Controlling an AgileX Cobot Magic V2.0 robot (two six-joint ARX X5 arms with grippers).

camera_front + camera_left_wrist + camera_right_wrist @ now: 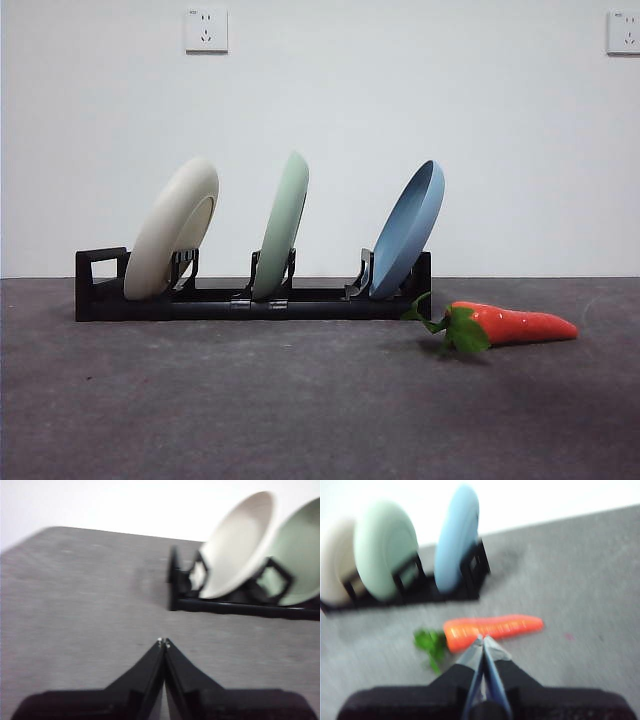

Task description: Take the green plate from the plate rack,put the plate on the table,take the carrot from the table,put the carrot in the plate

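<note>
green plate [282, 226] racked mid-row, carrot [505, 326] beside rack end

I see a flat dark grey surface [200, 410], matte and faintly speckled, running back to a far edge where it meets a white wall. Directly on it, close to that far edge, sits the plate rack [250, 300], a long low black rack set lengthwise along the edge, its loop handle at the left end in my front view. Just off the rack's other end, on the near side, the carrot [510, 326] lies flat on the surface, roughly parallel to the rack, its green leafy top pointing towards the rack's end and its orange tip away. I cannot tell whether the leaves touch the rack.
</note>
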